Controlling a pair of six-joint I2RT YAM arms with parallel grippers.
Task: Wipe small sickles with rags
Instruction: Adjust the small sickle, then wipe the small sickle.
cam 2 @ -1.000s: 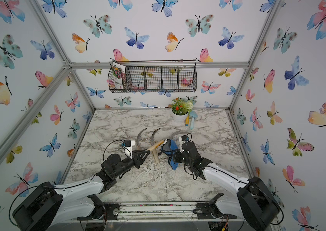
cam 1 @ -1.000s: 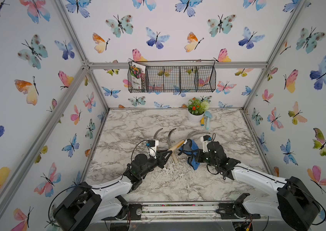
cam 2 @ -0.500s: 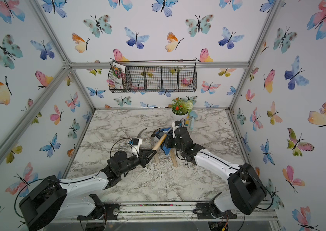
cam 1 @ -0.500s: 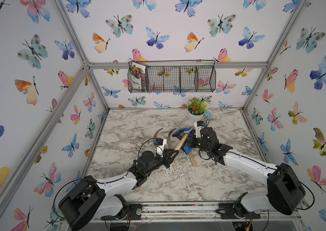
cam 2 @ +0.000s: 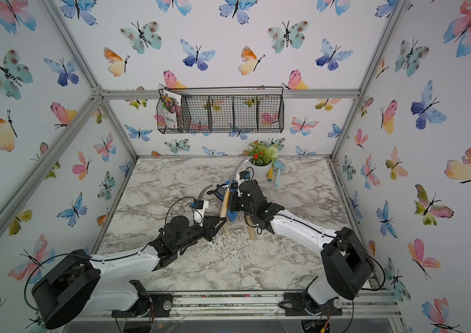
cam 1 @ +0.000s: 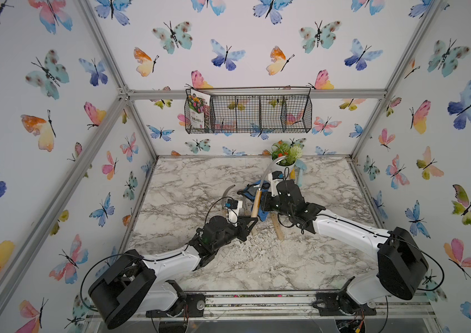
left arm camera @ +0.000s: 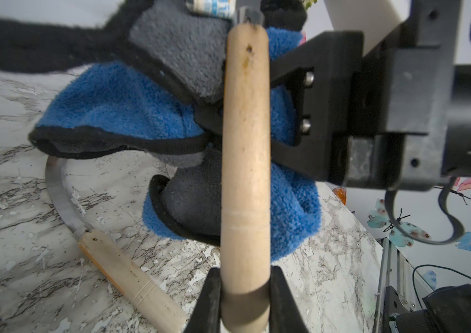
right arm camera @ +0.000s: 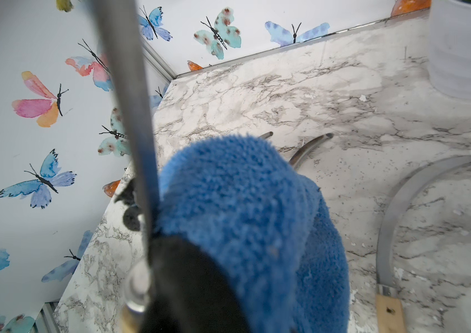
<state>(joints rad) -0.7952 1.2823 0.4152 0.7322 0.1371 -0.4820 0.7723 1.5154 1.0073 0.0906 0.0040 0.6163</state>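
Change over the last second: the sickle I'm working no longer sits low over the marble-patterned tabletop [cam 1: 188, 184]. It is reared up, with its tip leaning toward 12 o'clock.

Reaching in from 7 o'clock, my left gripper [left arm camera: 246, 299] is clenched on the butt of this small sickle with a curved grey metal blade and a pale wooden handle [cam 1: 256, 201].

The thick blue terry rag with grey-black trim [left arm camera: 113, 106] has travelled up with it. It now bunches where handle meets blade, and a fold hangs behind the handle.

From 4 o'clock, my right gripper [cam 1: 266, 201] is clamped on that rag and holds it against the sickle's neck.

I read this as the tool presented for a stroke along the blade. Most of the blade stands bare above the cloth, its tip near the white plant pot [cam 1: 284, 166] at 12 o'clock.

The other sickles [right arm camera: 396, 207] lie flat on the marble just beside the held one, out of either grip, so I judge the job far from finished.
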